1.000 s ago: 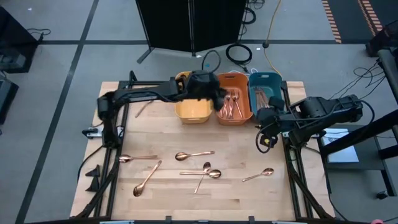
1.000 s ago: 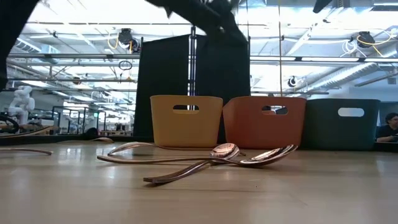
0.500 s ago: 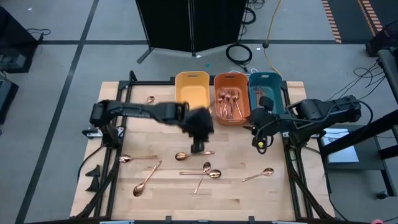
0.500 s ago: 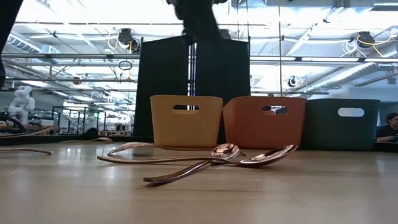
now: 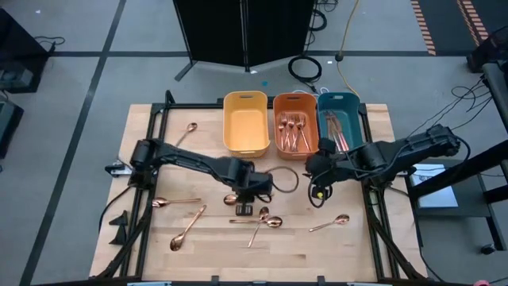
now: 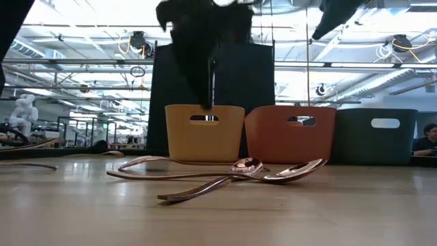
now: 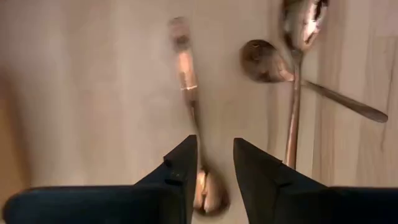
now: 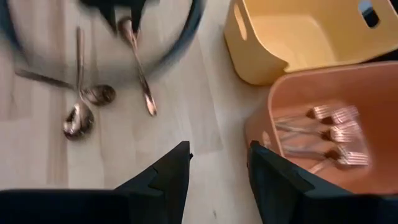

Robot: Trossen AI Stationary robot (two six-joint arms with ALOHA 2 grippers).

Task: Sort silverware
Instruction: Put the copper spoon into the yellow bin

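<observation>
Wooden table [image 5: 143,246] nearest us carries loose spoons [image 5: 187,226]; mid-table our left gripper [image 7: 211,163] straddles one spoon [image 7: 186,74], fingers parted. Beyond, our right gripper [image 8: 214,163] hangs open before forks [image 5: 294,131] in the orange bin [image 5: 294,98].

Glossy copper-toned metal silverware [image 5: 255,221], smooth plastic bins [image 5: 245,121], pale wood table [image 5: 302,254]

Left pincer [image 7: 214,163] parted over spoon [image 7: 194,118]; table [image 7: 93,93] beneath

Pale wooden table [image 5: 143,246], carrying yellow bin [image 5: 245,122], orange bin [image 5: 296,125] and teal bin [image 5: 340,119] along far edge; loose copper spoons [image 5: 187,227] scattered across near half, one more [image 5: 186,133] beside yellow bin.
</observation>
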